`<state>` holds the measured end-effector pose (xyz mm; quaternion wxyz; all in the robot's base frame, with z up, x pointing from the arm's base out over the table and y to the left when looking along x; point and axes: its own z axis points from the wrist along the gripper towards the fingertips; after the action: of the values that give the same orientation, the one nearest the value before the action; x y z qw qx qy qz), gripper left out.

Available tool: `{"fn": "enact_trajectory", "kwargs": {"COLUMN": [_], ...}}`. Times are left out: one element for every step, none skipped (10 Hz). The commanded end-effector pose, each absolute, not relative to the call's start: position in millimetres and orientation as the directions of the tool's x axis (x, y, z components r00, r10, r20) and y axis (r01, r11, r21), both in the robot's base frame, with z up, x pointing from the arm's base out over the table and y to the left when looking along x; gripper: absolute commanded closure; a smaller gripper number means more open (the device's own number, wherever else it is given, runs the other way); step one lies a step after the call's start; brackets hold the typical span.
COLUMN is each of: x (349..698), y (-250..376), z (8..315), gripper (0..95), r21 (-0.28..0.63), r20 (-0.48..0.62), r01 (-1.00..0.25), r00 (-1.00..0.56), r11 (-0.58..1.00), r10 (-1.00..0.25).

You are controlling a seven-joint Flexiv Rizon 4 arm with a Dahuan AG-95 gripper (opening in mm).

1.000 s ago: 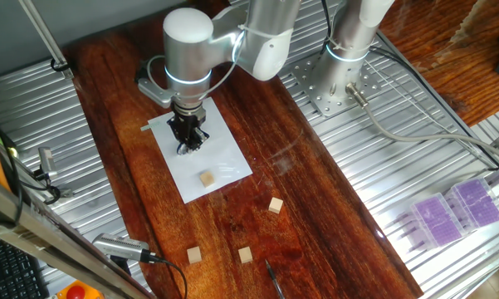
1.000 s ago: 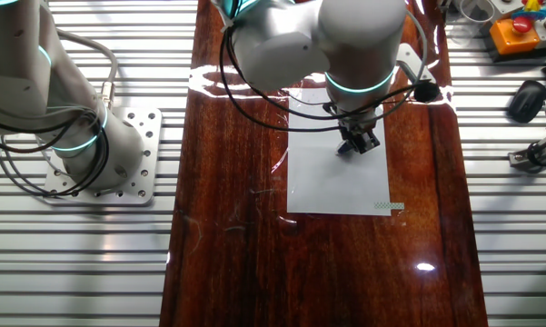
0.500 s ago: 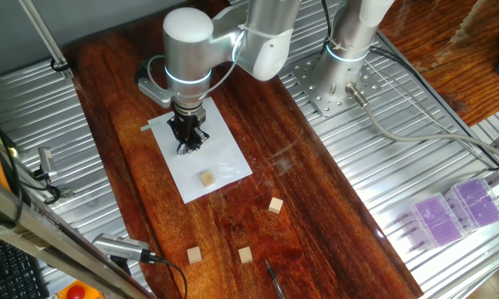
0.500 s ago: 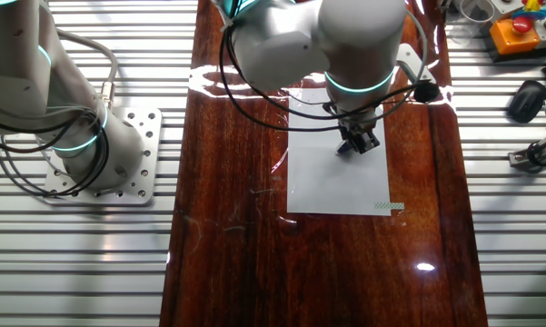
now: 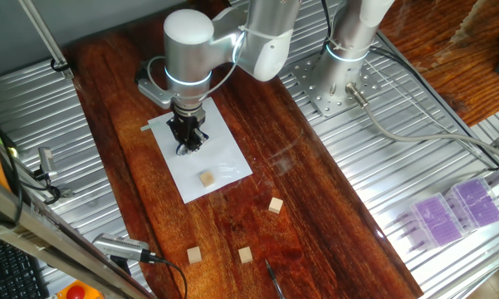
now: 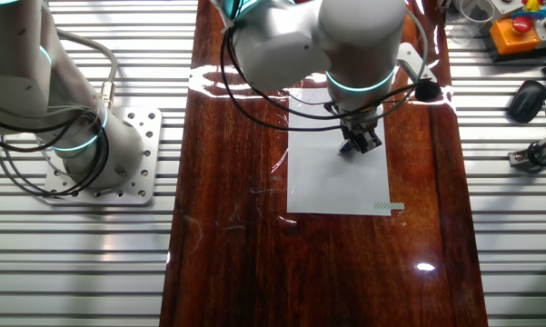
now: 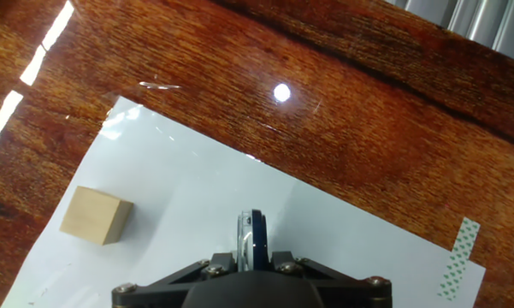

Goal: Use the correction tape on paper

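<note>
The white paper (image 5: 220, 162) lies on the dark wooden table; it also shows in the other fixed view (image 6: 332, 177) and in the hand view (image 7: 197, 205). My gripper (image 5: 187, 141) stands upright over the paper, shut on the correction tape (image 7: 252, 235), a thin dark dispenser with a pale rim held edge-on between the fingers. Its tip points down at the sheet; contact cannot be told. In the other fixed view the gripper (image 6: 357, 143) is over the sheet's right part.
A tan wooden cube (image 5: 206, 178) sits on the paper, also in the hand view (image 7: 96, 216). Three more cubes (image 5: 275, 205) (image 5: 245, 254) (image 5: 194, 254) lie on the wood nearer the front. A strip of green-patterned tape (image 7: 457, 257) holds a paper corner.
Nothing has visibly moved.
</note>
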<state>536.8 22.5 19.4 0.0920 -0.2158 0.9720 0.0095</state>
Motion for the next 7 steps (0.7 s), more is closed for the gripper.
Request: {"fn": "enact_trajectory", "kwargs": {"x": [540.2,542.2,544.5,546.9,551.6,553.4,557.0], "y": [23.9,24.2,24.5,25.1,26.9,27.6,28.2], "z": [18.6,18.8,19.0,19.1,18.5,18.2,18.7], "gripper": [95.0,95.0,95.0,95.0,95.0,95.0,95.0], "r21": [-0.015,-0.016,-0.016,-0.015,-0.014,-0.014,-0.013], "r20": [-0.187,-0.189,-0.19,-0.195,-0.2,-0.201,-0.2], "r01": [-0.421,-0.421,-0.421,-0.42,-0.416,-0.415,-0.413], "r00": [-0.89,-0.89,-0.889,-0.889,-0.89,-0.89,-0.891], "r11": [0.907,0.907,0.907,0.907,0.909,0.91,0.91], "r10": [-0.416,-0.416,-0.416,-0.415,-0.41,-0.409,-0.407]}}
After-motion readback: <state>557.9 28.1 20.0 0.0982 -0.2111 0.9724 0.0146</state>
